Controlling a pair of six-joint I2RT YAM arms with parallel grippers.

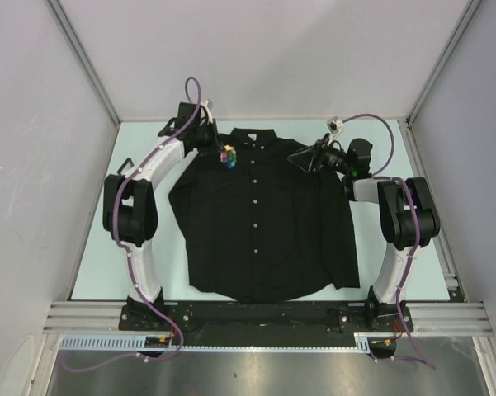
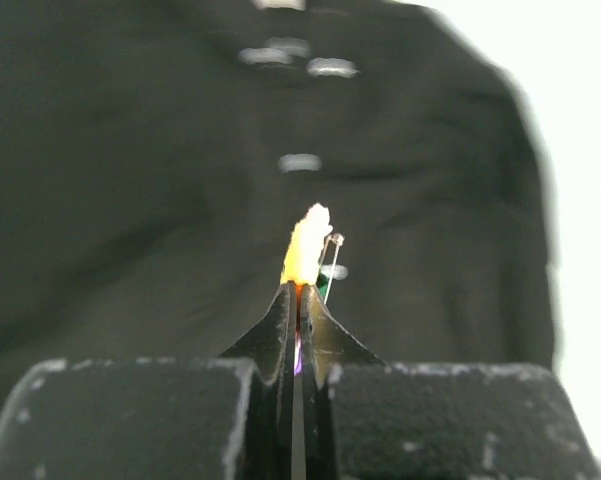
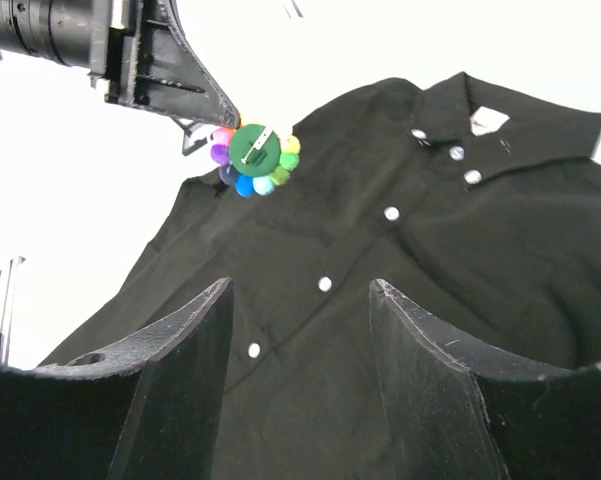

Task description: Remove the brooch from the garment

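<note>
**Black shirt laid flat, rainbow brooch pinched in the left gripper**

A large black long-sleeved button-up shirt (image 1: pixel 264 223) lies spread on a pale blue-green table (image 1: pixel 148 247), collar at the far side. There is one shirt, one brooch and two arms.

The left gripper (image 1: pixel 217 147) is closed tight on a small round flower-shaped brooch (image 1: pixel 229 155) with rainbow-coloured petals. It holds the brooch over the shirt's chest, beside the collar. The brooch does not touch the cloth.

The right gripper (image 1: pixel 307 157) hangs over the other side of the chest. Its jaws are partly open with nothing between them.

The overhead view shows only the brooch's coloured petals. The right wrist view shows its green round back, crossed by a silver pin bar (image 3: pixel 256 146). The left wrist view shows it edge-on, a yellow-orange sliver between the closed fingers, with a thin wire beside it.

The right wrist view shows six small white buttons (image 3: pixel 391 213). It also shows one white tag (image 3: pixel 488 120) inside the collar, with no readable writing. No brand name can be read anywhere.
</note>
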